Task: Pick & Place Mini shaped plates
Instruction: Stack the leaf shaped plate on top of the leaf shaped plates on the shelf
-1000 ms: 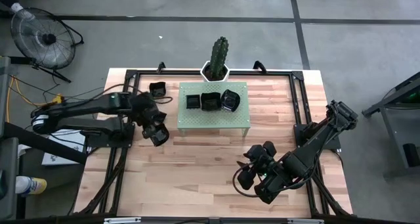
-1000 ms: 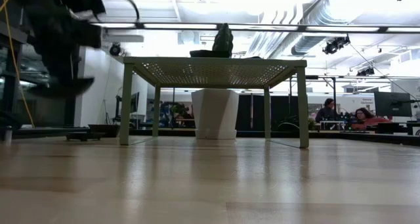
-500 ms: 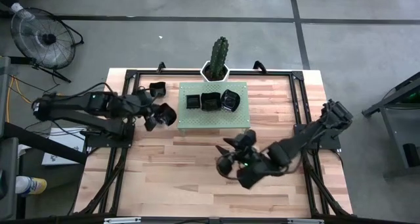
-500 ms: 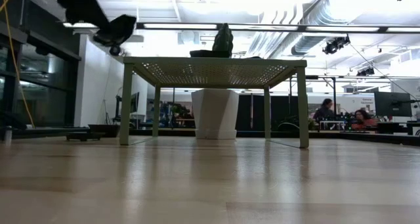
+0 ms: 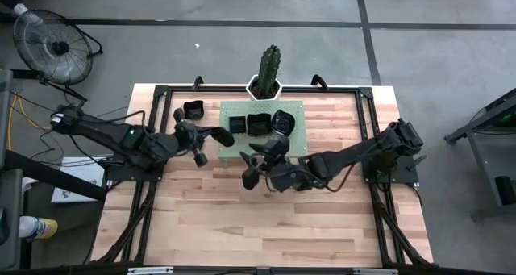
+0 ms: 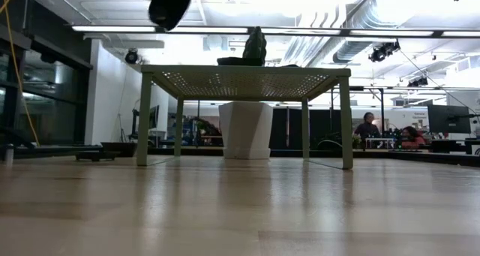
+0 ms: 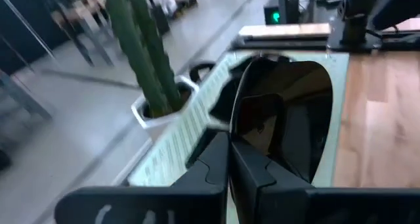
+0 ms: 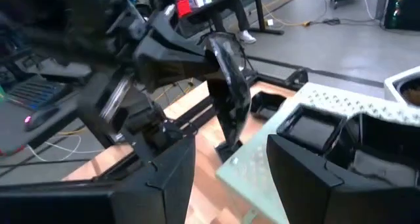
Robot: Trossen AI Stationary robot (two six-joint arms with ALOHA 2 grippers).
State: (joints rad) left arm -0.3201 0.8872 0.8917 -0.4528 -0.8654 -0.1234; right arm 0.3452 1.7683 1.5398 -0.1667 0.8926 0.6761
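Observation:
My left gripper (image 5: 208, 138) is shut on one glossy black mini plate (image 5: 220, 135) and hovers at the left edge of the pale green perforated stand (image 5: 262, 150). The low view shows gripper and plate (image 6: 169, 2) high above the stand top (image 6: 244, 72). Three more black plates (image 5: 236, 124) (image 5: 258, 124) (image 5: 282, 122) rest on the stand top, and another (image 5: 193, 109) lies on the wood left of the stand. My right gripper (image 5: 260, 163) is open over the stand's near edge, touching nothing, its fingers pointing toward the left gripper. My left gripper pinches the plate by its rim (image 7: 252, 129) between its two fingers (image 7: 216, 161), coming about level from the table's left. The plate stands on edge and is lifted clear; the right wrist view shows it edge-on (image 8: 228, 79) above the stand's left edge.
A cactus in a white pot (image 5: 268, 72) stands at the far edge behind the stand. A black frame (image 5: 364, 130) runs around the tabletop. Bare wood (image 5: 242, 218) spreads across the near half. A fan (image 5: 48, 45) stands on the floor beyond the far left corner.
My left gripper has risen and moved right toward the stand's left edge, carrying the plate up with it. My right gripper has swept from the near right part of the table toward the left and far side, up to the stand's near edge.

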